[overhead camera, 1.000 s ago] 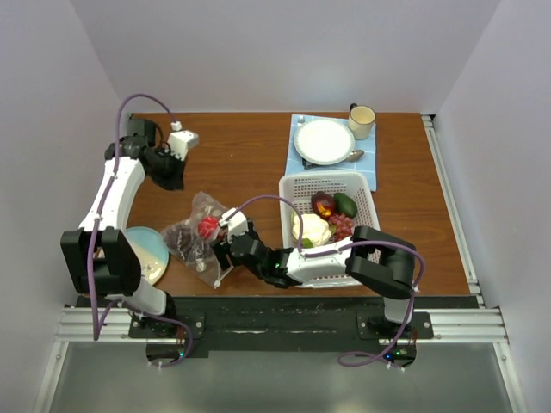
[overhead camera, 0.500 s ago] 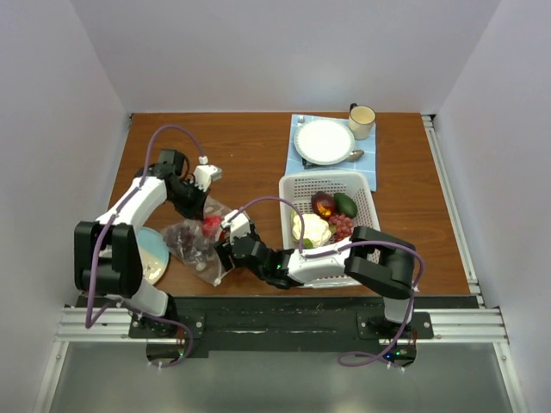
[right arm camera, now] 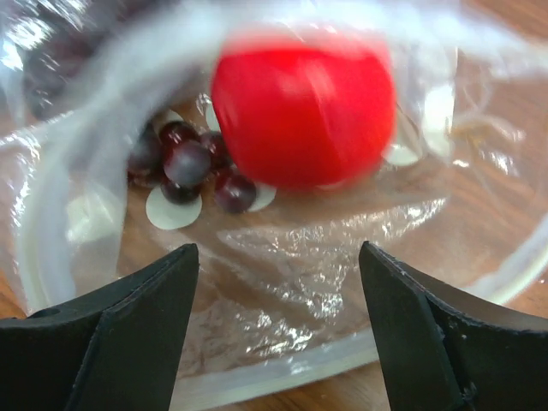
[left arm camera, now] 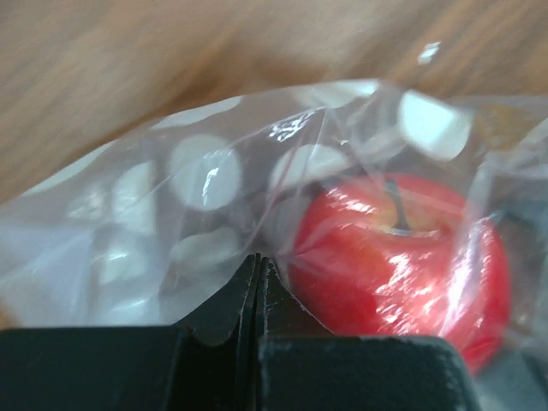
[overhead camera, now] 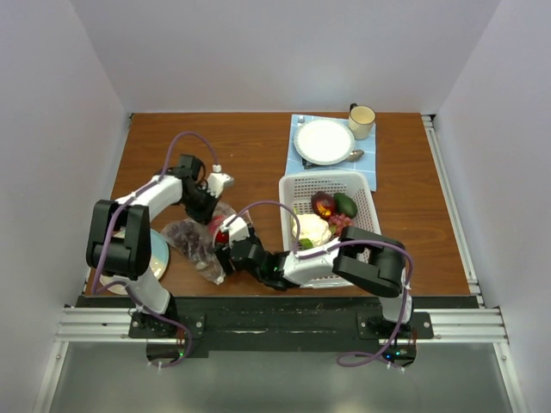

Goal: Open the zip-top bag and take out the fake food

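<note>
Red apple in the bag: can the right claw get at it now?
Likely yes: the right claw is open, facing the red apple, and the zip-top bag seems to gape before it, though blur leaves doubt.

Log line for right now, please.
left fingers: shut against bag, pinch unclear | right fingers: open, facing bag | apple, grapes: inside bag
</note>
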You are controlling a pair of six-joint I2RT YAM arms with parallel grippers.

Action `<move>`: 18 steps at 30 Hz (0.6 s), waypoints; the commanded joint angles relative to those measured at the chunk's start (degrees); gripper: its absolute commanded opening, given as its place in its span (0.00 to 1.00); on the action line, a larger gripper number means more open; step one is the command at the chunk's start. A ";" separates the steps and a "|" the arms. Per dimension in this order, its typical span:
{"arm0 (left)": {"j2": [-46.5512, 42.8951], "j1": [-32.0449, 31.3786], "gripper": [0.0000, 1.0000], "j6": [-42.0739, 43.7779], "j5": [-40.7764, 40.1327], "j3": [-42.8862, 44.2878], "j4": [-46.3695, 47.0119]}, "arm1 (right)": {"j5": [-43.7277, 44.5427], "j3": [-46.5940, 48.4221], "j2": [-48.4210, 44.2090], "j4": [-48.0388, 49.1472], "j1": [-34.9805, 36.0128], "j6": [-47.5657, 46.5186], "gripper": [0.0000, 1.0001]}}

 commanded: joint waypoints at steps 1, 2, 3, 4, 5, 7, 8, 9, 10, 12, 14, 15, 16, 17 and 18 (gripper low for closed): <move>1.03 -5.89 0.00 -0.99 0.85 -2.23 2.92 | 2.29 3.26 0.28 3.18 -1.25 -1.71 0.81; 1.12 -8.69 0.00 -0.20 0.42 -3.54 2.66 | 2.38 4.13 0.80 3.18 -1.95 -2.06 0.81; 0.94 -9.93 0.00 0.59 -0.37 -4.08 2.49 | 2.38 4.75 1.15 2.75 -2.22 -2.67 0.82; 0.60 -10.82 0.00 1.73 -0.81 -4.52 1.79 | 2.29 5.45 1.33 1.70 -2.48 -2.85 0.82; 0.42 -11.17 0.00 2.18 0.31 -4.61 1.17 | 2.55 6.41 1.59 1.34 -2.92 -3.11 0.82; -0.54 -11.18 0.00 3.58 1.11 -4.61 -0.58 | 2.55 6.60 1.51 1.51 -3.27 -3.47 0.82; -0.81 -11.09 0.00 4.02 1.73 -4.70 -0.94 | 2.64 6.43 1.42 1.77 -3.54 -3.64 0.83; -1.16 -11.09 0.00 4.46 2.08 -4.79 -1.38 | 2.73 6.34 1.33 1.95 -3.71 -3.73 0.83; -1.34 -11.09 0.00 5.34 2.26 -4.87 -2.25 | 2.82 6.25 1.33 2.21 -3.80 -3.82 0.84; -1.34 -11.09 0.00 5.70 2.70 -4.79 -2.87 | 2.56 6.34 1.68 2.22 -4.24 -3.91 0.84; -0.99 -11.00 0.00 6.13 3.66 -4.53 -3.58 | 2.29 6.51 2.03 2.30 -4.33 -3.82 0.84; -0.82 -11.00 0.00 6.31 4.36 -4.26 -4.01 | 1.94 6.60 2.21 2.22 -4.33 -3.91 0.84; -0.29 -11.00 0.00 6.92 5.41 -3.83 -5.50 | 1.68 6.77 2.65 2.30 -4.24 -3.91 0.81; 0.15 -11.00 0.00 7.45 8.03 -3.56 -6.47 | 1.33 6.95 2.82 2.39 -4.33 -4.08 0.80; 0.41 -11.00 0.00 7.89 9.10 -3.30 -7.35 | 0.98 7.04 3.00 2.48 -4.42 -4.26 0.76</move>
